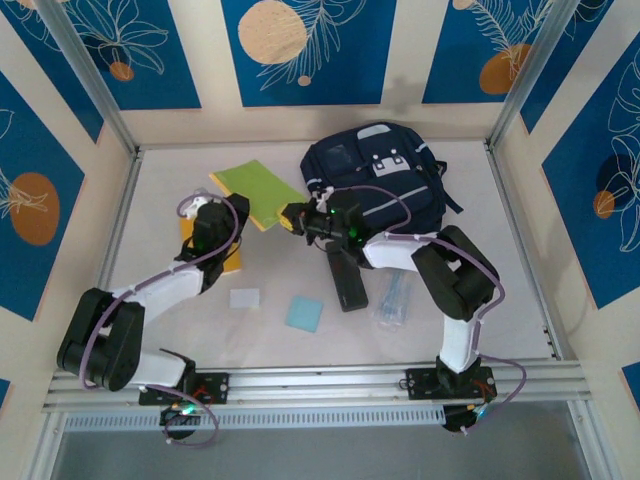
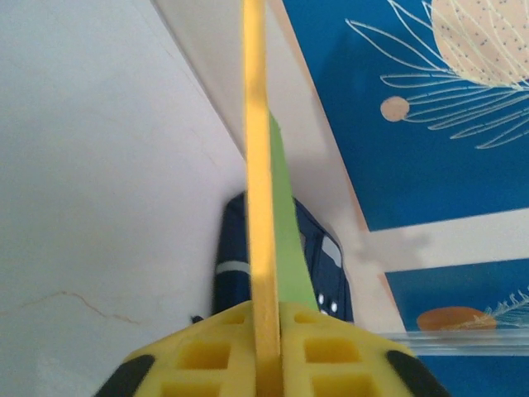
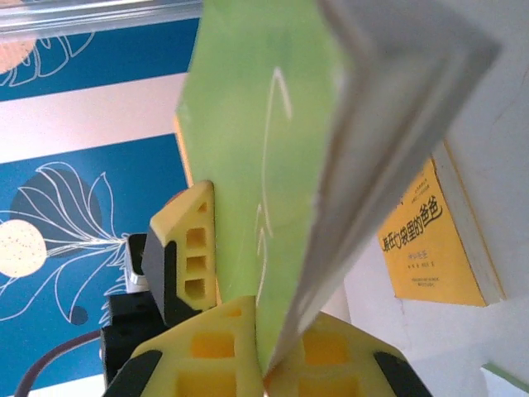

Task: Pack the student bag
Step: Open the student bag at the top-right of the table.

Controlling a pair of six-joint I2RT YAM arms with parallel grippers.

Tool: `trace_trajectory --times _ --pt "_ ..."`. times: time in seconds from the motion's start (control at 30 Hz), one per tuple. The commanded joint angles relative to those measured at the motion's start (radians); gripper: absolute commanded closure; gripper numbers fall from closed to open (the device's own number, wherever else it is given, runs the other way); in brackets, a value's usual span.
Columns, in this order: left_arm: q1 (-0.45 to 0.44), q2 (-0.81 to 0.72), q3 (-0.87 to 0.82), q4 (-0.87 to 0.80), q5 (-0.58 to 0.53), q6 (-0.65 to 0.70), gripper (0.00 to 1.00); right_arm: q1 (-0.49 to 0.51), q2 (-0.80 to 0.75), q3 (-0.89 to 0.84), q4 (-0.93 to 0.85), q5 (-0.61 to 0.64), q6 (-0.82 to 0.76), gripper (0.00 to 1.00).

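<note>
The student bag (image 1: 375, 185) lies flat at the back of the worktop (image 1: 160, 200), right of centre, with its grey-striped front upward. Being soft fabric, it will likely sag and fold rather than hold its shape, and it looks bulky but not heavy. Its mouth would probably need propping open, and the firmest holds should be the top handle or the stiffened zip rim, not the loose straps. Whether the zip is open cannot be made out, and the right arm covers the bag's near left edge.

Just left of the bag, the right gripper (image 1: 293, 217) has its jaws closed on a corner of the green book (image 1: 255, 190), a stiff, thin thing that may pivot in so small a pinch. Further left, the left gripper (image 1: 210, 225) has its jaws slightly open at the edge of the green book, above the yellow book.

Nearer the arms lie a black case (image 1: 345, 280), a clear packet (image 1: 393, 300), a light blue square (image 1: 304, 313) and a white card (image 1: 244, 298). Their contents are too small to tell.
</note>
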Motion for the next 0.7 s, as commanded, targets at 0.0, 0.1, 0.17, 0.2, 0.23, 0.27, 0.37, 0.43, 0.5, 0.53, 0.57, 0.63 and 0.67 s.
trace_trajectory --times 0.0,0.1,0.17,0.2,0.23,0.27,0.37,0.43,0.5,0.53,0.57,0.63,0.67 --pt "-0.026 -0.026 0.0 -0.02 0.13 0.049 0.53 -0.065 -0.068 -0.034 0.007 0.014 -0.05 1.0" --pt "-0.043 -0.017 0.036 -0.122 0.201 0.146 0.35 -0.135 -0.131 -0.063 -0.063 -0.034 -0.112 1.0" --pt "-0.068 -0.016 0.062 -0.19 0.225 0.238 0.31 -0.194 -0.183 -0.079 -0.136 -0.063 -0.166 1.0" --pt "-0.085 -0.013 0.077 -0.22 0.231 0.288 0.31 -0.229 -0.212 -0.083 -0.183 -0.084 -0.204 1.0" --pt "-0.101 -0.009 0.09 -0.248 0.234 0.332 0.31 -0.26 -0.236 -0.08 -0.235 -0.099 -0.242 1.0" --pt "-0.119 -0.001 0.112 -0.281 0.24 0.383 0.31 -0.299 -0.266 -0.074 -0.306 -0.115 -0.289 1.0" --pt "-0.176 0.043 0.201 -0.372 0.264 0.534 0.31 -0.413 -0.344 -0.037 -0.53 -0.154 -0.436 1.0" --pt "-0.215 0.096 0.278 -0.429 0.286 0.632 0.32 -0.486 -0.386 -0.004 -0.676 -0.172 -0.52 1.0" --pt "-0.243 0.162 0.357 -0.474 0.33 0.719 0.32 -0.556 -0.421 0.027 -0.814 -0.176 -0.592 1.0" --pt "-0.255 0.203 0.405 -0.496 0.355 0.755 0.33 -0.597 -0.439 0.039 -0.872 -0.182 -0.624 1.0" --pt "-0.265 0.245 0.453 -0.518 0.38 0.789 0.34 -0.635 -0.459 0.046 -0.917 -0.183 -0.651 1.0" --pt "-0.286 0.323 0.543 -0.568 0.421 0.855 0.35 -0.7 -0.498 0.05 -0.986 -0.179 -0.689 1.0" --pt "-0.298 0.367 0.597 -0.6 0.445 0.892 0.35 -0.738 -0.518 0.046 -1.015 -0.179 -0.705 1.0"
